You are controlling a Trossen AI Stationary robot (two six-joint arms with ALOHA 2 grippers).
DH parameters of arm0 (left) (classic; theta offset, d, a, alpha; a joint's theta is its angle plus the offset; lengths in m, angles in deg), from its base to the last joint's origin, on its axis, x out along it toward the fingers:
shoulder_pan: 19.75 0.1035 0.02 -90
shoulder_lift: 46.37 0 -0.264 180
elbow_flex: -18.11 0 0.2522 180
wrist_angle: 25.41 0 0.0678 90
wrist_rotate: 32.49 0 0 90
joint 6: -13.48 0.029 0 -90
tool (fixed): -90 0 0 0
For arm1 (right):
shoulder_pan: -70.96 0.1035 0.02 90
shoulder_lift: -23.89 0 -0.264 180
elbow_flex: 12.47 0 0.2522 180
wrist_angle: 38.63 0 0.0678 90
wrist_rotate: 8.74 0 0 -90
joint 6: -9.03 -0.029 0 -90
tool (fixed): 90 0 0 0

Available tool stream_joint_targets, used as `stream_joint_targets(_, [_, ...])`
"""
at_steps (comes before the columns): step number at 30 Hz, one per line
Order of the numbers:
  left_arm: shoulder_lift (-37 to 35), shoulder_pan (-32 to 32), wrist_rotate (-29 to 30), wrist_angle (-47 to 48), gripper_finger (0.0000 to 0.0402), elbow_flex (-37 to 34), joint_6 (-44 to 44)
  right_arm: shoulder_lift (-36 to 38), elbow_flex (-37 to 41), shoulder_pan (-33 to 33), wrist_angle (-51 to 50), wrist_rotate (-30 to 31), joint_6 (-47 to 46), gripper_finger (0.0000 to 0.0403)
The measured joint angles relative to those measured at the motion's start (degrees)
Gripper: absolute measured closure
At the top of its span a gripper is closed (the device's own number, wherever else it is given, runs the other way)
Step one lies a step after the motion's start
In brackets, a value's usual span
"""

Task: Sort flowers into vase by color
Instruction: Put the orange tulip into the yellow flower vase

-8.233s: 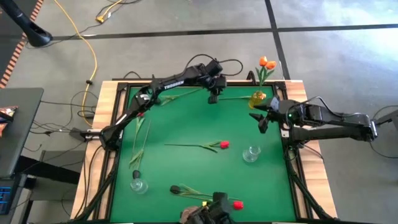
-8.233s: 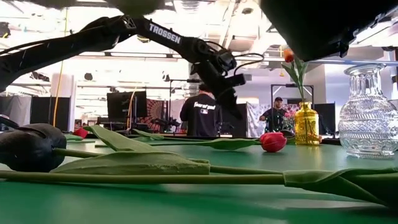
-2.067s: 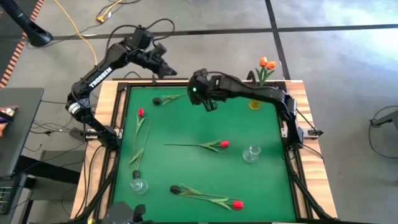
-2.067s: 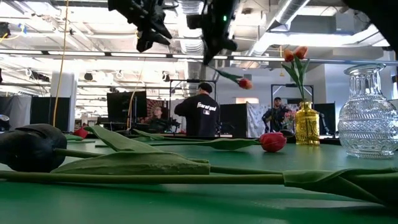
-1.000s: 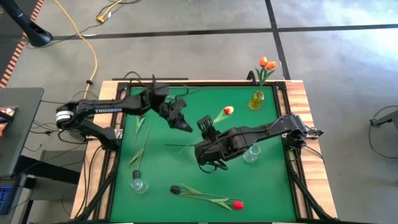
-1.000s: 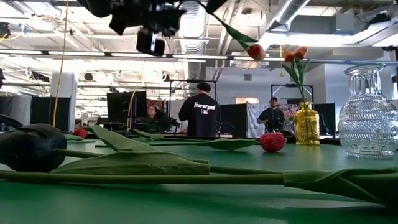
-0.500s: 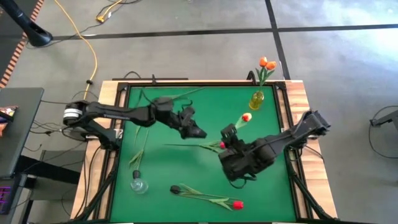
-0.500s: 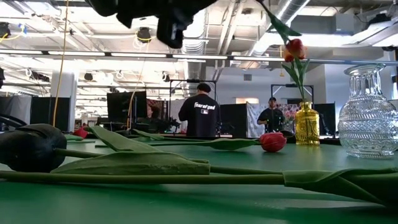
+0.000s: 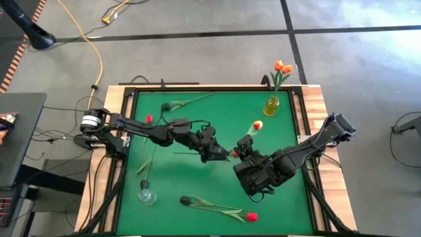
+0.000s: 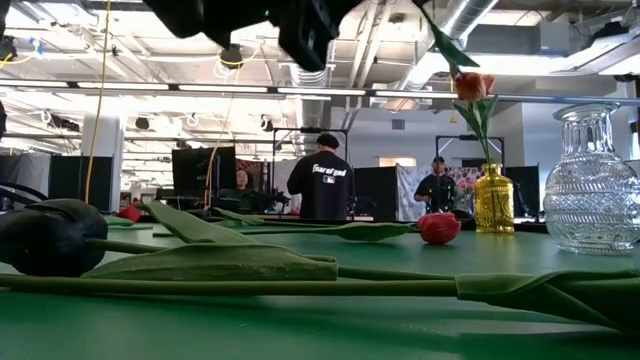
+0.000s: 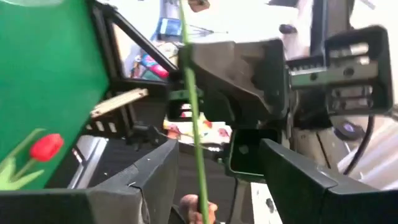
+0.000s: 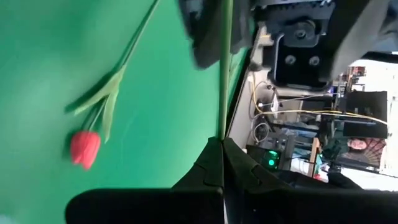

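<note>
We see an orange tulip (image 9: pixel 257 125) lifted above the green table (image 9: pixel 197 125), its stem (image 12: pixel 224 68) pinched between the closed fingers of the right gripper (image 12: pixel 219 142) near the table's middle. The left gripper (image 11: pixel 205 171) faces it, fingers spread on either side of that stem without gripping. Near the far right corner, a yellow vase (image 9: pixel 271 105) holds orange tulips (image 9: pixel 283 66); other tulips lie on the table.
</note>
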Motion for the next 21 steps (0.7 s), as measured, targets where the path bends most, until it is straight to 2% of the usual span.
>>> stream_joint_targets(11, [-0.02, -0.05, -1.69, 2.30, 0.0196, 1.64, 0.89, 0.02, -0.02, -1.05, 7.54, 1.07, 7.93, 0.0388])
stream_joint_targets(21, [-0.02, 1.61, -5.06, 2.20, 0.0267, 1.64, 1.81, 0.02, -0.02, -0.60, 10.44, 0.85, 9.15, 0.0387])
